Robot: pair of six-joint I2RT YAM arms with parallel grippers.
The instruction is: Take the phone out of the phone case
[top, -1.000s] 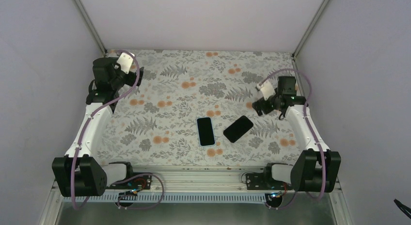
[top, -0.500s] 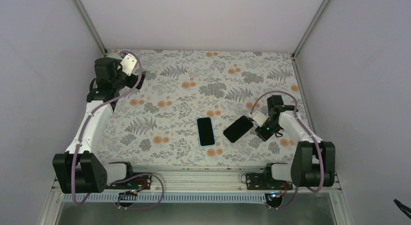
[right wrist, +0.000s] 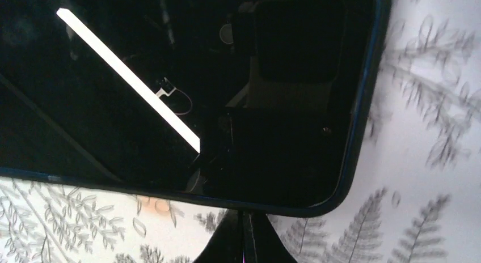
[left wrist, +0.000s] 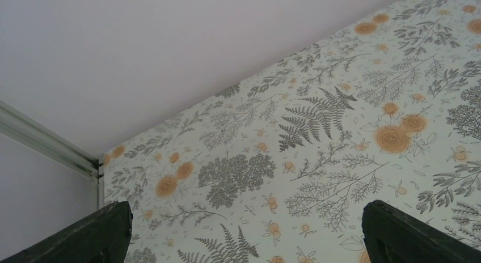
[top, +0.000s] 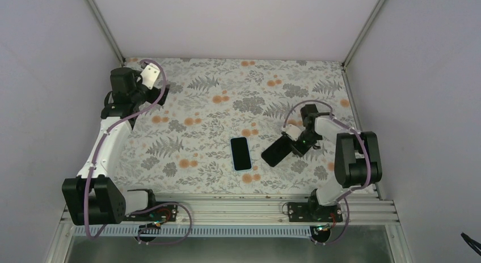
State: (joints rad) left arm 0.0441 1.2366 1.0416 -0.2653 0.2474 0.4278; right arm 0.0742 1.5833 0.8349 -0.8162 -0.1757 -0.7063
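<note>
A black phone in a dark blue phone case point(top: 278, 151) lies screen up and slanted, right of the table's middle. It fills the top of the right wrist view, where the dark blue rim of the phone case point(right wrist: 363, 104) shows. My right gripper point(top: 291, 141) is shut, fingers pressed together with nothing between them. Its tip point(right wrist: 245, 220) meets the case's edge at the phone's far right end. My left gripper point(top: 160, 96) hovers open at the far left. Its two fingers point(left wrist: 102, 232) stand wide apart over bare patterned cloth.
A second phone in a pale case point(top: 240, 153) lies screen up just left of the dark one, a small gap between them. The floral cloth point(top: 215, 104) covers the table. White walls close in the back and both sides.
My right arm swung in from the back right down to the dark phone's far end, and its jaws closed. The left arm barely shifted. Neither phone has moved.
</note>
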